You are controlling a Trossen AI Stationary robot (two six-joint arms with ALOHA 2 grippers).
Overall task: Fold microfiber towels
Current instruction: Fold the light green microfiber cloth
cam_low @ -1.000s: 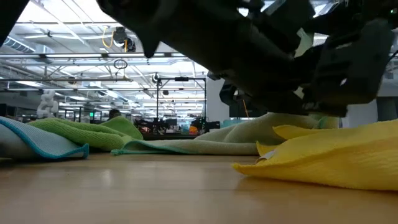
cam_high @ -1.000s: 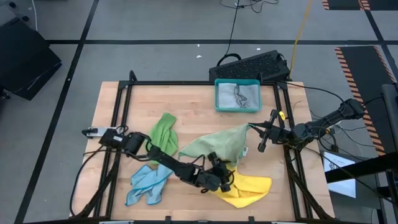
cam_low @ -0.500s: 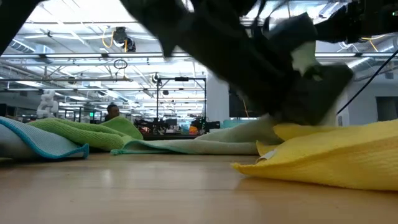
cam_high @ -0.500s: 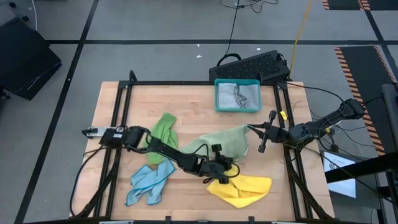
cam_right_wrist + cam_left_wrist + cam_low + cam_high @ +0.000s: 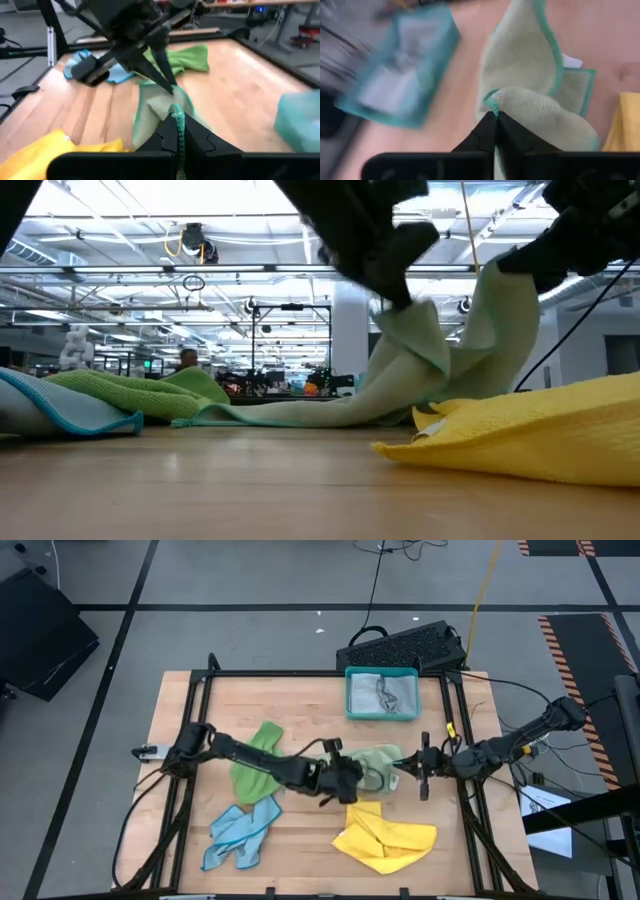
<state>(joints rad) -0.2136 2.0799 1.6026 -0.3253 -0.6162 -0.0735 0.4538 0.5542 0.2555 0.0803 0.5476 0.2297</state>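
While both pinching corners of soft, limp pale green microfiber towel [image 5: 376, 762], left gripper [image 5: 352, 774] nine o'clock, right gripper [image 5: 406, 766] three o'clock, best gripped at teal-hemmed edges.

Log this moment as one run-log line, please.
phase: lifting for fold | left gripper: shut on pale green towel corner | right gripper: shut on its opposite edge | towel partly raised off table
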